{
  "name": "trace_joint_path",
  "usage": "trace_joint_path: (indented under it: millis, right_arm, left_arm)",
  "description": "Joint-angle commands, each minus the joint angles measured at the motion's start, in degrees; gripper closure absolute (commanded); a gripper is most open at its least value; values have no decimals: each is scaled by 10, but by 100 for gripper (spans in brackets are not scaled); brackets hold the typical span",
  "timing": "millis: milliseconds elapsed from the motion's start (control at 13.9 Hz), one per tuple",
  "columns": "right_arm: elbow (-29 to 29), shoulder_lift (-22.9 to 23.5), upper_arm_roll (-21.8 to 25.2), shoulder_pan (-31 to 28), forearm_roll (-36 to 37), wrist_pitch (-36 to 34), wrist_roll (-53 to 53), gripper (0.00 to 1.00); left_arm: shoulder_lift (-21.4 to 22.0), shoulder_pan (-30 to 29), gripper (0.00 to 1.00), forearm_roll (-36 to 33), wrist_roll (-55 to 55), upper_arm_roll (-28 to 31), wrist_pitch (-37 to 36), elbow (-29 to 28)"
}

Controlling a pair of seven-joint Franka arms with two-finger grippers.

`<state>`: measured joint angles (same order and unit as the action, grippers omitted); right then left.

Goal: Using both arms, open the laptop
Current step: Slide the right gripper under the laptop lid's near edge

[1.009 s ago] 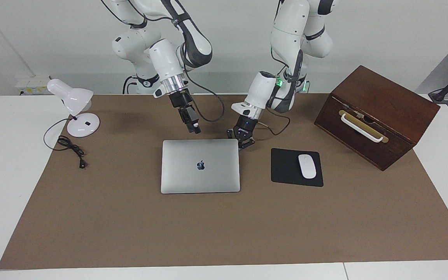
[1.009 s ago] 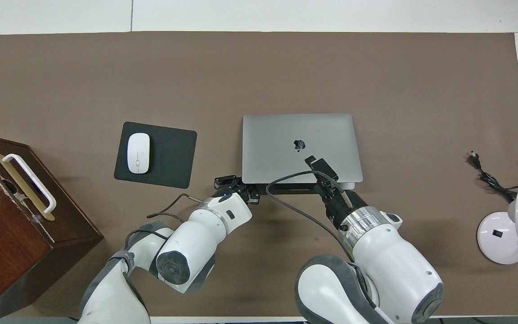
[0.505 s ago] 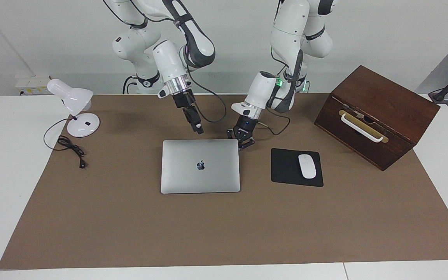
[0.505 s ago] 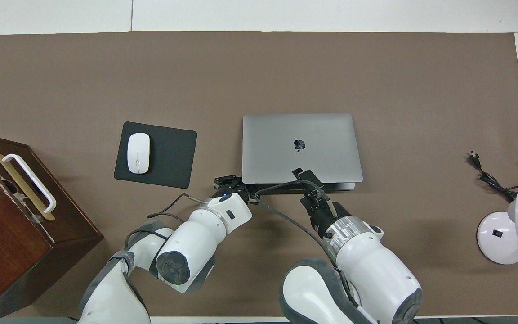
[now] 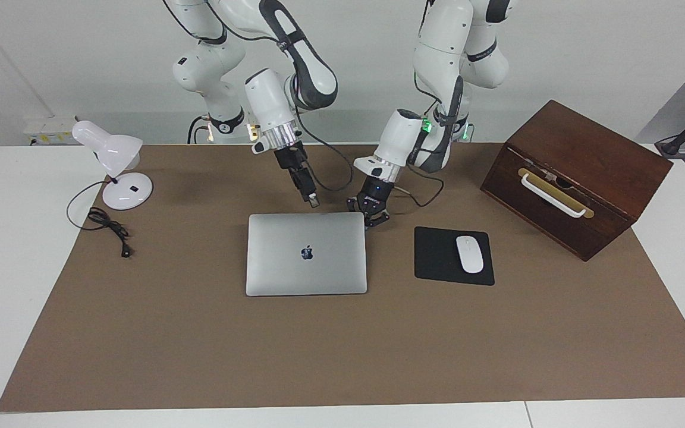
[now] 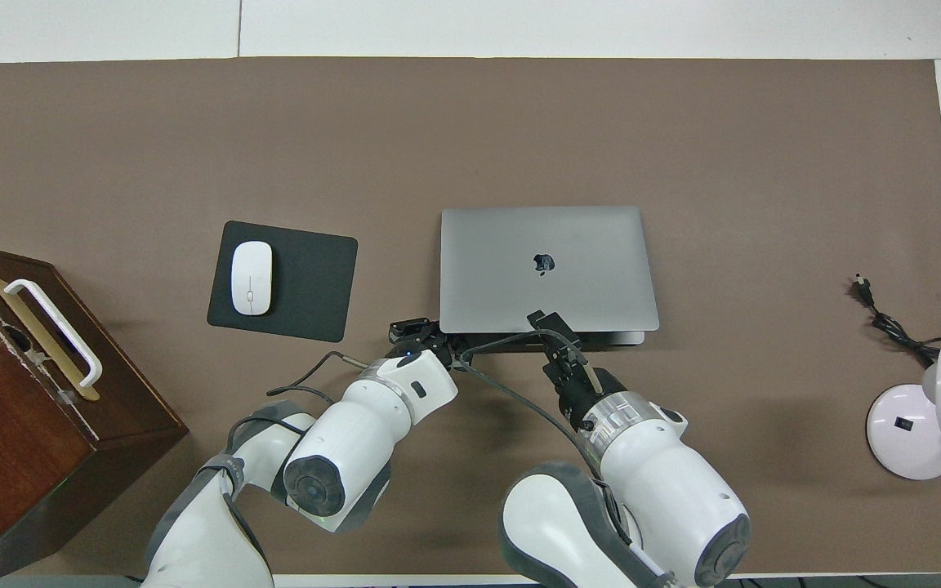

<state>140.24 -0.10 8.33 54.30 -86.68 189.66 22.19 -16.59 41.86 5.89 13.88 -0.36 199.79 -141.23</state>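
Note:
The silver-grey laptop [image 5: 307,255] [image 6: 548,261] lies closed and flat on the brown mat, its logo up. My left gripper [image 5: 374,219] [image 6: 430,333] is shut and sits low at the laptop's corner nearest the robots, toward the left arm's end of the table. My right gripper [image 5: 314,203] [image 6: 541,317] points down at a slant, fingers wide open. It hangs just above the middle of the laptop's edge nearest the robots and holds nothing.
A white mouse [image 5: 469,254] lies on a black mouse pad [image 5: 437,258] beside the laptop. A wooden box [image 5: 577,178] with a white handle stands at the left arm's end. A white desk lamp [image 5: 118,172] and its cable [image 5: 107,223] are at the right arm's end.
My right gripper has drawn back from over the lid to the laptop's edge nearest the robots and shifted toward the left gripper. The left gripper and the laptop have not moved.

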Motion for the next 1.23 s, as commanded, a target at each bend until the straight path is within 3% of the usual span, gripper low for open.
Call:
trace_joint_path:
  millis: [0, 1153]
  right_arm:
    - [-20, 7, 1, -13, -22, -17, -30, 1]
    - [-81, 50, 2, -87, -21, -64, -91, 1]
  left_arm:
    - [-24, 0, 100, -2, -6, 4, 9, 6]
    - [-25, 1, 100, -3, -5, 4, 9, 5]
